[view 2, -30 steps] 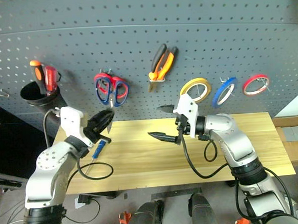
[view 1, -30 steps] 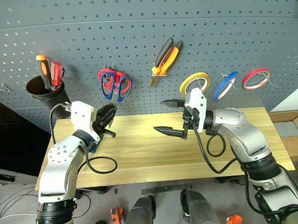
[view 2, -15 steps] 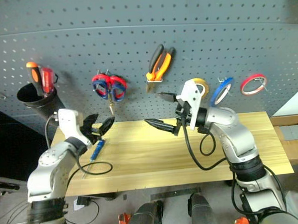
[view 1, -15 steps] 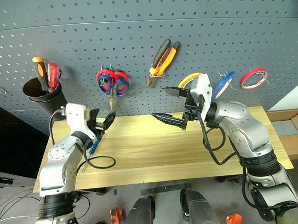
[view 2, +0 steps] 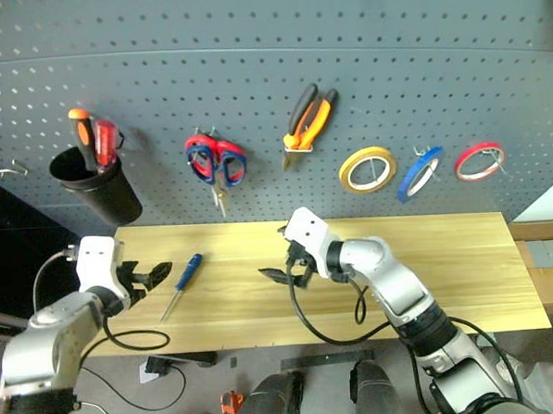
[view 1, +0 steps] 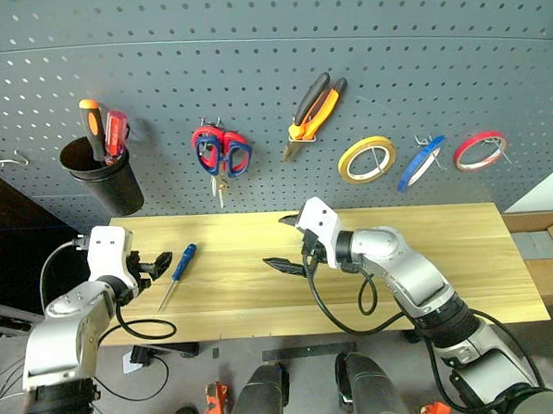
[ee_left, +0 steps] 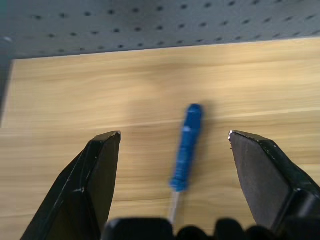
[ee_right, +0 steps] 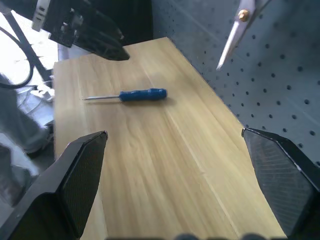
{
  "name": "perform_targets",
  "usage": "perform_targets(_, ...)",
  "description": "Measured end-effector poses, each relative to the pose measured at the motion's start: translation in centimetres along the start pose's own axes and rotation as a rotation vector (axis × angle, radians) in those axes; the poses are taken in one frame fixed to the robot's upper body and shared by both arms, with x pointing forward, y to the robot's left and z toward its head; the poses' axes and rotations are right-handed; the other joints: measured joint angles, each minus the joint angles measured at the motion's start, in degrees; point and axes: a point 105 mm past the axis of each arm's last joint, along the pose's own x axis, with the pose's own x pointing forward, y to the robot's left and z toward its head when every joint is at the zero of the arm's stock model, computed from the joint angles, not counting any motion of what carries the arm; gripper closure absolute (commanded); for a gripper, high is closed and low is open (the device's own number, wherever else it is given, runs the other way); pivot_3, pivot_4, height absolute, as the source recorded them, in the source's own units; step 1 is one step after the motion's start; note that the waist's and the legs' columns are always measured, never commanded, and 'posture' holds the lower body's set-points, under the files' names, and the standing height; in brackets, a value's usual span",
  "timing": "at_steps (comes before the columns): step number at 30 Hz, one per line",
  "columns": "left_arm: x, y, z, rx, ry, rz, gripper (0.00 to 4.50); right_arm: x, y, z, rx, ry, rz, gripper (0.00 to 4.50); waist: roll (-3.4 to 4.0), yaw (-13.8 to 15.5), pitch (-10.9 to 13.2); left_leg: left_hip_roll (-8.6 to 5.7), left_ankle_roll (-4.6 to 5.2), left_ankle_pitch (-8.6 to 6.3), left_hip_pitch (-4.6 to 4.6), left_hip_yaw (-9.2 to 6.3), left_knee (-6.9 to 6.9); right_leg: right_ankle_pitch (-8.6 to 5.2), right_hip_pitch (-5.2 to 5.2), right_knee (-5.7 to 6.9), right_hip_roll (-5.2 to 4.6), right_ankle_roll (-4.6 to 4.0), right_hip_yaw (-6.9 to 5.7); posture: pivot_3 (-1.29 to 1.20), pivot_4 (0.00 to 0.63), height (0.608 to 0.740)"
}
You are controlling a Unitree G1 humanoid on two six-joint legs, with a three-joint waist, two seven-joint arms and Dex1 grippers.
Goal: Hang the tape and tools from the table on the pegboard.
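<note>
On the table (view 1: pixel 429 282), near its left end and about midway between the pegboard and the front edge: one slim blue-handled screwdriver (view 1: pixel 180 271), lying flat, handle toward the pegboard (view 1: pixel 269 68), steel tip toward the front edge; nothing touches it

Left gripper (view 1: pixel 155 266): low over the left end of the table, just beside the screwdriver on its outer side, fingers spread; in the left wrist view the screwdriver lies between the two parted fingers (ee_left: pixel 100 175) with bare wood on either side

Right gripper (view 1: pixel 286 243): over the middle of the table, fingers spread wide and holding nothing, pointed toward the left end; the right wrist view looks along the planks to the screwdriver and the left gripper beyond it

Along the pegboard, from the left end of the table to the right:
- black cup (view 1: pixel 101 173) holding an orange-handled tool (view 1: pixel 90 124) and a red-handled one (view 1: pixel 115 134)
- scissors (view 1: pixel 220 154), one pair with red handles and one with blue, hung together on one hook, blades pointing down
- pliers (view 1: pixel 313 109) with orange-and-black handles, hung tilted, handles up and to the right
- yellow tape roll (view 1: pixel 366 159)
- blue tape (view 1: pixel 419 162), hung on a wire hook, seen nearly edge-on
- red tape roll (view 1: pixel 479 149), thinner, nearest the right end

A black cable (view 1: pixel 148 330) loops over the front left corner of the table
</note>
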Motion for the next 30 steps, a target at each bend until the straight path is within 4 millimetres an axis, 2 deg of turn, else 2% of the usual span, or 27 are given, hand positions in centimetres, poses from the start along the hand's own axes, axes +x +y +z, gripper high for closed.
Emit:
perform_targets(3,1.1,-0.2,0.0,-0.010,0.052,-0.027,0.80,0.1,-0.2,0.1,0.003,-0.006,-0.023,0.00,0.01,-0.12,0.01,0.01,-0.01,0.00,0.00,-0.04,-0.04,0.00,0.00,0.04,0.00,0.00,-0.02,0.07,0.280,0.740)
perform_targets(6,2.3,0.2,-1.4,-0.035,0.150,-0.039,0.80,0.0,-0.4,-0.1,0.002,-0.002,-0.048,0.00,0.02,-0.48,0.02,0.03,-0.01,0.00,0.00,-0.03,-0.06,0.00,0.00,0.03,0.02,0.00,-0.05,0.05,0.292,0.740)
perform_targets(12,3.9,-0.4,-4.7,-0.041,0.288,-0.061,0.80,-0.4,-0.5,-0.7,0.020,0.010,-0.080,0.00,0.03,-1.06,0.04,0.05,-0.01,-0.01,-0.02,-0.03,-0.09,0.00,-0.07,0.02,0.03,-0.01,-0.02,0.03,0.303,0.740)
perform_targets(17,5.4,-0.9,-5.5,-0.029,0.320,-0.058,0.80,-0.7,-0.4,0.0,0.008,0.001,-0.088,0.00,0.02,-1.13,0.05,0.04,0.00,-0.02,-0.03,-0.03,-0.08,0.00,-0.04,0.01,0.01,0.00,-0.02,0.01,0.311,0.740)
perform_targets(20,5.9,-0.5,-5.3,-0.004,0.302,-0.036,0.80,-0.9,-0.4,0.2,0.006,0.001,-0.091,0.00,0.03,-1.17,0.06,0.05,0.00,-0.02,-0.02,-0.03,-0.08,-0.01,-0.04,0.02,0.01,0.00,-0.01,0.01,0.312,0.740)
perform_targets(23,6.2,-0.6,-5.1,0.005,0.291,-0.033,1.28,-1.0,-0.4,0.0,0.012,0.011,-0.094,0.00,0.03,-1.30,0.06,0.04,0.00,-0.02,-0.02,-0.02,-0.08,0.00,-0.03,0.02,0.01,0.00,0.01,0.01,0.310,0.740)
perform_targets(27,5.8,-0.8,-5.4,0.008,0.300,-0.045,2.62,-1.1,-0.4,-0.1,0.014,0.016,-0.094,0.00,0.03,-1.86,0.06,0.04,0.00,-0.02,-0.01,-0.02,-0.08,-0.01,-0.03,0.03,0.00,0.00,0.07,0.01,0.293,0.740)
perform_targets(30,4.6,-0.7,-6.2,-0.002,0.330,-0.046,3.61,-1.1,-0.9,0.4,-0.003,0.008,-0.099,0.00,0.03,-2.31,0.06,0.05,0.00,-0.02,-0.02,-0.03,-0.09,0.00,-0.04,0.01,0.00,0.00,0.11,0.03,0.271,0.740)
